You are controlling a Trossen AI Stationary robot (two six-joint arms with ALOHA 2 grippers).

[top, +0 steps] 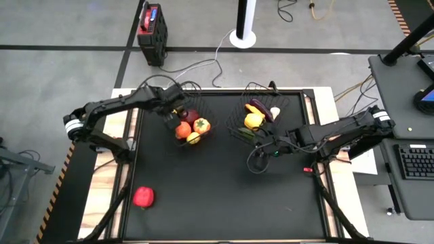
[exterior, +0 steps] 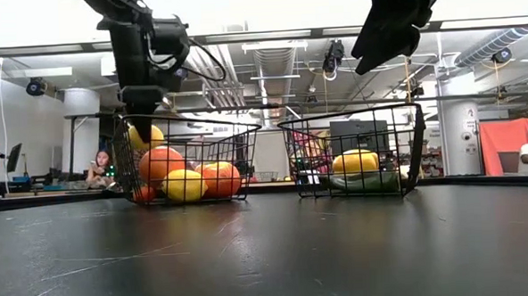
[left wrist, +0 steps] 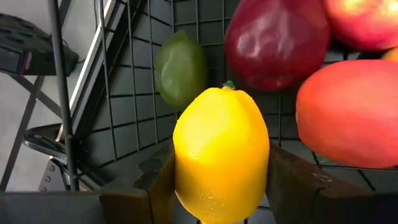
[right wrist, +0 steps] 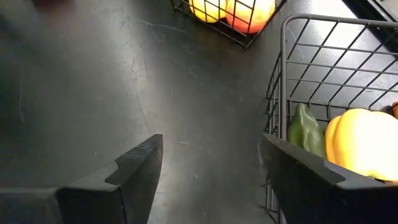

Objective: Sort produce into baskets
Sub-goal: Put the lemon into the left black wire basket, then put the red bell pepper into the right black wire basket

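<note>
While the left hand (top: pixel 178 110) sits inside the left basket (top: pixel 196 88) in the high view, it grasps a yellow lemon (top: pixel 180 111) above the fruit pile; the right hand (top: pixel 259 157) hovers over bare bench (top: pixel 224 196) just beside the right basket (top: pixel 288 102), holding nothing. One red fruit (top: pixel 143 197) lies alone near the bench's front left corner, well apart from both baskets.

Low view: left hand (exterior: pixel 142 104) reaches down into the left basket (exterior: pixel 247 158), lemon (exterior: pixel 146 135) high against the mesh, orange and yellow pieces under it. Right hand hangs above the right basket (exterior: pixel 411 146).

Left wrist: both fingers (left wrist: pixel 155 180) clamp the lemon (left wrist: pixel 221 155); green lime (left wrist: pixel 180 68), dark red pear-like fruit (left wrist: pixel 277 40) and a red-orange piece (left wrist: pixel 348 112) sit close by.

Right wrist: fingers (right wrist: pixel 140 165) spread, nothing between; yellow pepper (right wrist: pixel 364 140) and green piece (right wrist: pixel 303 127) inside the basket.

Judgement: step is the lemon drop. Do it well by lowering until it nearly touches the pile, aiming at a gap so it won't roll, then opening and lifting straight up clear of the wire rim.
</note>
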